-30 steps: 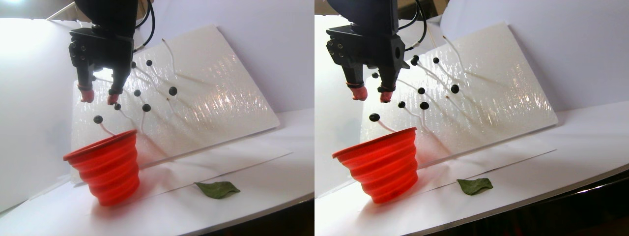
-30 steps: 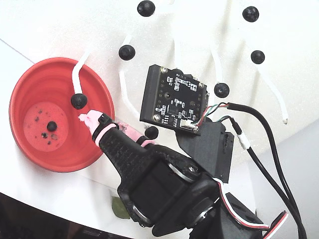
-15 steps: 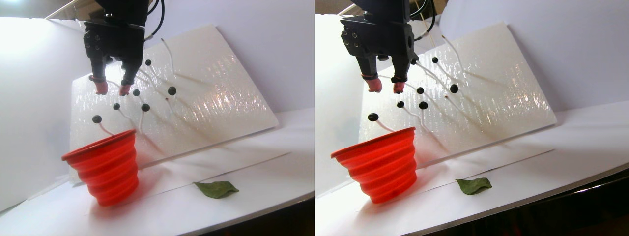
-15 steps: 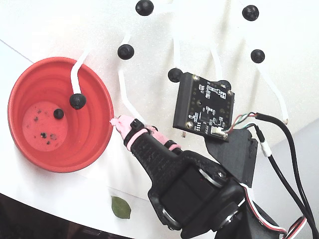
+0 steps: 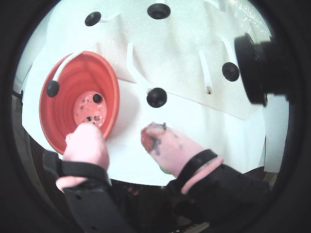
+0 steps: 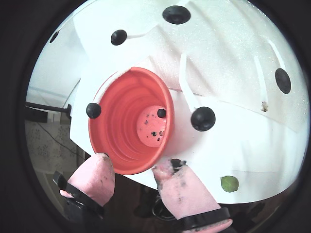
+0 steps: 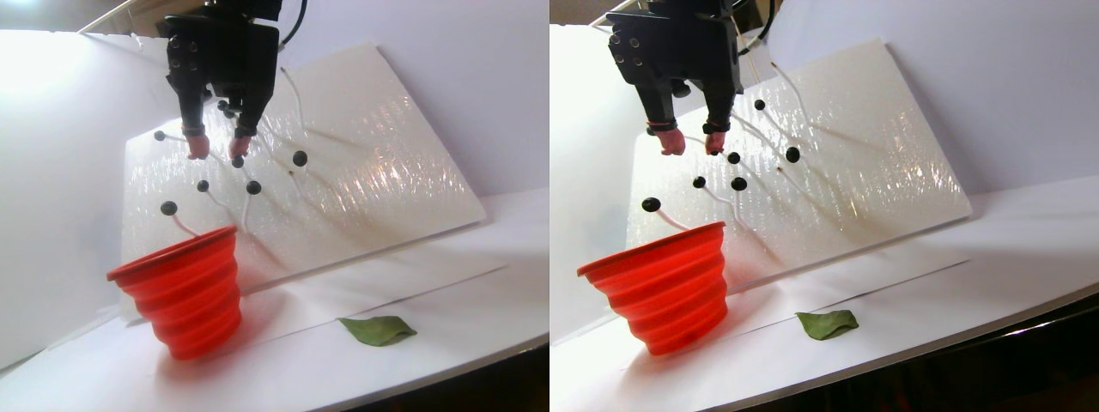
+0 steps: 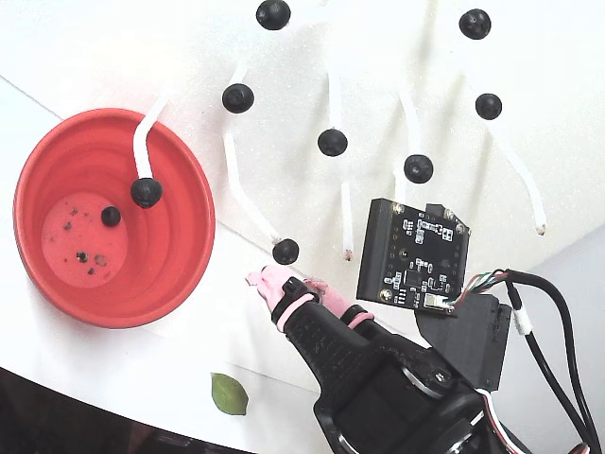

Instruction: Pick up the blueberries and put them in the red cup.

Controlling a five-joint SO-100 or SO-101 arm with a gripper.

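Note:
The red cup stands left on the white sheet, with one blueberry on its speckled bottom. That berry shows in both wrist views, as does the cup. Several more blueberries sit on white stems on the tilted foam board, one hanging over the cup's mouth and one just off my fingertips. My gripper is open and empty, its pink pads stained dark. In the stereo pair view it hangs high above the cup, among the berries.
The white foam board leans against the back wall. A green leaf lies on the sheet to the right of the cup, near the front edge. A bare circuit board and cables ride on my arm.
My open gripper has risen and drawn away from the cup, rightwards in the fixed view. The berry in the cup has rolled a little across the bottom.

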